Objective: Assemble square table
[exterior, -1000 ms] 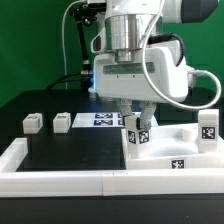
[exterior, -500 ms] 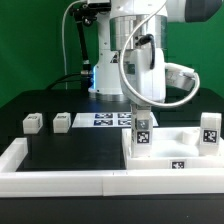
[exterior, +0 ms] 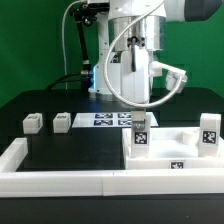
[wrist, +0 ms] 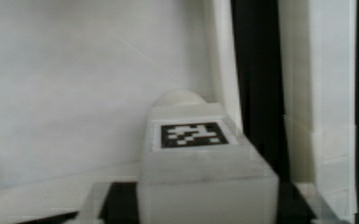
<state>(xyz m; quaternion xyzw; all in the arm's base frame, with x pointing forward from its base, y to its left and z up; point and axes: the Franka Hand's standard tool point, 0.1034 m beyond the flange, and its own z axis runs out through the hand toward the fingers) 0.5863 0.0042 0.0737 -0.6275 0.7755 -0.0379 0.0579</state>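
The square table's top (exterior: pixel 172 150) is a white slab lying flat at the exterior view's right. A white leg (exterior: pixel 141 134) with a tag stands upright at its near left corner, and my gripper (exterior: pixel 140 120) is shut on it from above. In the wrist view the same leg (wrist: pixel 195 140) fills the middle, its tag facing the camera, with a dark finger (wrist: pixel 123 200) on either side and the gripper (wrist: pixel 201 205) closed around it. A second leg (exterior: pixel 208 130) stands on the slab's right side. Two more legs (exterior: pixel 33 122) (exterior: pixel 62 121) sit on the black surface at the left.
The marker board (exterior: pixel 108 118) lies flat behind the slab, under the arm. A long white rail (exterior: pixel 60 181) borders the black surface along the front, and a shorter part of it (exterior: pixel 14 152) runs up the left. The arm's cable loops out to the right.
The wrist has turned about its upright axis with the leg in its grip, so the hand now shows its narrow side. The leg has stayed over the same corner.
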